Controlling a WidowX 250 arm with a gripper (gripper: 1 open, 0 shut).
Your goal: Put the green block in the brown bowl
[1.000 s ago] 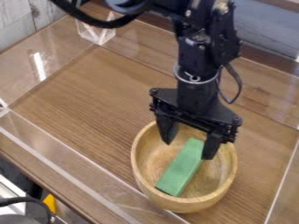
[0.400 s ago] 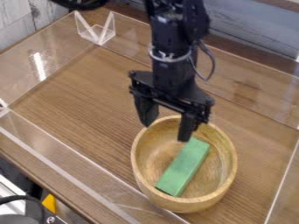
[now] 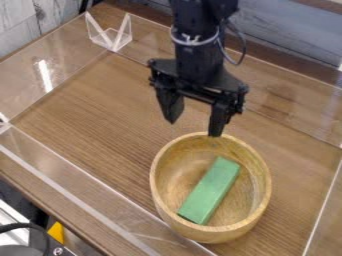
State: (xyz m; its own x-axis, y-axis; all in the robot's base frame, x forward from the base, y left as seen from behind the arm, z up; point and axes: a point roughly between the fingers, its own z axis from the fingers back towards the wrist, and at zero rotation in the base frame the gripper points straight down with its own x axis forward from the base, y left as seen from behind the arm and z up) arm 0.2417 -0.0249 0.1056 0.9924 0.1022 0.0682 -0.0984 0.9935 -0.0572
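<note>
The green block (image 3: 211, 189) lies flat inside the brown bowl (image 3: 171, 163), slanting from near left to far right. The bowl stands on the wooden table near the front right. My gripper (image 3: 195, 115) hangs above the bowl's far rim, fingers pointing down. Its jaws stand wide apart, and nothing is between them. The gripper is clear of the block and of the bowl.
Clear plastic walls (image 3: 54, 55) enclose the wooden tabletop (image 3: 94, 110). A small clear angled stand (image 3: 110, 33) sits at the back left. The black arm (image 3: 201, 25) rises behind the gripper toward the top of the view.
The open gripper has risen out of the bowl and moved back and to the left. The green block stays lying in the bowl.
</note>
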